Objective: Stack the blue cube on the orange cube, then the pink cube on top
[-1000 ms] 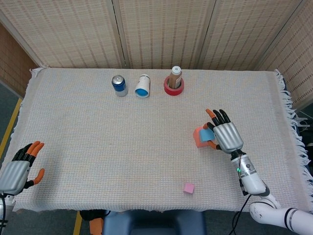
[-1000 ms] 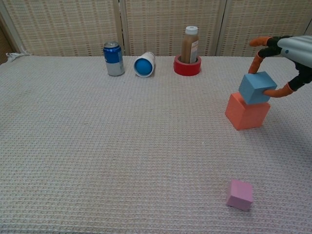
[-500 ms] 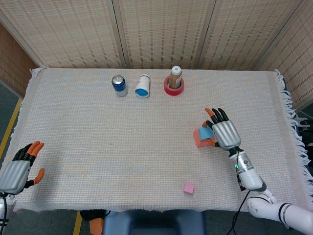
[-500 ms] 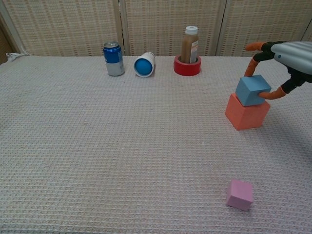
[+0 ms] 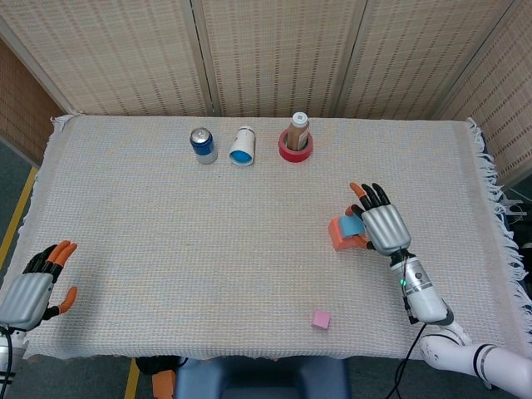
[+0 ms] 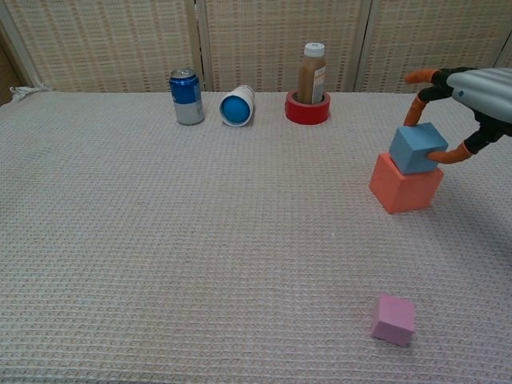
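Note:
The blue cube [image 6: 416, 147] sits on top of the orange cube [image 6: 404, 186] at the right of the table, slightly tilted. My right hand [image 6: 472, 96] pinches the blue cube between thumb and a finger; in the head view the same right hand [image 5: 382, 226] covers part of the blue cube [image 5: 350, 225] and the orange cube [image 5: 337, 234]. The small pink cube [image 6: 393, 318] lies alone near the front edge, also seen as the pink cube [image 5: 321, 319] from the head. My left hand [image 5: 32, 288] hovers at the front left corner, fingers apart, holding nothing.
At the back stand a blue can [image 5: 202, 144], a white cup [image 5: 243, 146] lying on its side, and a brown bottle [image 5: 298, 131] inside a red tape roll [image 5: 295, 150]. A woven cloth [image 5: 166, 249] covers the table.
The right hand held the blue cube on the orange cube and shifted it slightly; it still pinches it. The left hand barely moved.

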### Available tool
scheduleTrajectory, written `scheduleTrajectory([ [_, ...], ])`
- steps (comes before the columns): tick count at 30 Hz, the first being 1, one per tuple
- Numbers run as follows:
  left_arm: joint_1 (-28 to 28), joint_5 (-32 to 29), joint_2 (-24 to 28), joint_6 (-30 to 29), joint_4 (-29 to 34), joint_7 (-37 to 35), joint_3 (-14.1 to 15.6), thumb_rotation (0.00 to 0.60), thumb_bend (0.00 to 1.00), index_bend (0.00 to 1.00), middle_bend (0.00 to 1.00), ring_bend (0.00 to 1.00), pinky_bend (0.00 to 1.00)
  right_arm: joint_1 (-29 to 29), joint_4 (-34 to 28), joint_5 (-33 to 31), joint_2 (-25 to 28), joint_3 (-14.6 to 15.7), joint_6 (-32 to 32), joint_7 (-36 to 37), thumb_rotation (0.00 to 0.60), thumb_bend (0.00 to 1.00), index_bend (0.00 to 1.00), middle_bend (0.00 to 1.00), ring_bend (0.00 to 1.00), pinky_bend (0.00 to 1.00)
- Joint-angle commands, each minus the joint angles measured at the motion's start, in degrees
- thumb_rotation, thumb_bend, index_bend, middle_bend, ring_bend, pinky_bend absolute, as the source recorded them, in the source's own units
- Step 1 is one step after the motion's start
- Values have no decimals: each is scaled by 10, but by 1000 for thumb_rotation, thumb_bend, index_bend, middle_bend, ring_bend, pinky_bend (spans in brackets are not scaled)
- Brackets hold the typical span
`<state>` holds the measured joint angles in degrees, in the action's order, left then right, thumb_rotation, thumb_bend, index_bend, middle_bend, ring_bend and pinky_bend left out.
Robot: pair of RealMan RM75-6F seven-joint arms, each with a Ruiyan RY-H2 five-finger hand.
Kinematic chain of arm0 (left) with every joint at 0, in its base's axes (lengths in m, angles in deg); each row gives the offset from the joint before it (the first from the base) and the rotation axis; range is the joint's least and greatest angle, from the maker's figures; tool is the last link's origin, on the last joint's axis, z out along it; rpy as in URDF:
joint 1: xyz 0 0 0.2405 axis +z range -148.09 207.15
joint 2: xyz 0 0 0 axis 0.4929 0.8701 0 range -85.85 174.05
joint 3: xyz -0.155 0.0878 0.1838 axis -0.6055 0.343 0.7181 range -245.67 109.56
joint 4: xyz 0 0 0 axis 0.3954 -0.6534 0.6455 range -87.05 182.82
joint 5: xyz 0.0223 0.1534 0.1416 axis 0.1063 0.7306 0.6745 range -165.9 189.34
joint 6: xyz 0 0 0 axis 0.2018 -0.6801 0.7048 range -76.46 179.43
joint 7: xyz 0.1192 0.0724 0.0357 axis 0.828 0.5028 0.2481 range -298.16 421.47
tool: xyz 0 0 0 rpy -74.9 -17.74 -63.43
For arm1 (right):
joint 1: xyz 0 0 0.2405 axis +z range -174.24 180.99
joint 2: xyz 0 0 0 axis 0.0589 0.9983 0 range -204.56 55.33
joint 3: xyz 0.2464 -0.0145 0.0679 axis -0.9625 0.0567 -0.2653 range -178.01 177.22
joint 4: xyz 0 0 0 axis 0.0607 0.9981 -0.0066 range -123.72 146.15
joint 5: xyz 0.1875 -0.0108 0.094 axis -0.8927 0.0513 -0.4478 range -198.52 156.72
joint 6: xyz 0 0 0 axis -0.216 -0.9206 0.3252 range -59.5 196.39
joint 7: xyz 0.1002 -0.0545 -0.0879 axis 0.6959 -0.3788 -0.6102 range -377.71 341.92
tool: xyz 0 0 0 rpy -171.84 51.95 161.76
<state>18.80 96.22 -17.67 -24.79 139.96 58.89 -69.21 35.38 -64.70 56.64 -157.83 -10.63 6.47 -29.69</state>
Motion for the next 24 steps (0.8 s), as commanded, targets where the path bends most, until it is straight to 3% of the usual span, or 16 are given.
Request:
scheduleTrajectory([
  [1, -1, 0, 0, 1, 0, 1, 0, 600, 458, 0, 0, 0, 108, 1, 5, -4, -3, 2, 4, -3, 600, 188, 591, 0, 0, 0],
  [8, -2, -3, -1, 5, 1, 5, 1, 600, 458, 0, 0, 0, 108, 3, 10, -7, -7, 6, 5, -2, 600, 189, 555, 0, 0, 0],
  [16, -2, -4, 0, 5, 2, 4, 1, 600, 458, 0, 0, 0, 109, 1, 0, -9, 2, 9, 5, 4, 600, 189, 233, 0, 0, 0],
  [24, 1, 0, 1, -3, 1, -6, 0, 600, 459, 0, 0, 0, 113, -6, -20, 4, 15, 17, -12, 5, 600, 191, 154, 0, 0, 0],
])
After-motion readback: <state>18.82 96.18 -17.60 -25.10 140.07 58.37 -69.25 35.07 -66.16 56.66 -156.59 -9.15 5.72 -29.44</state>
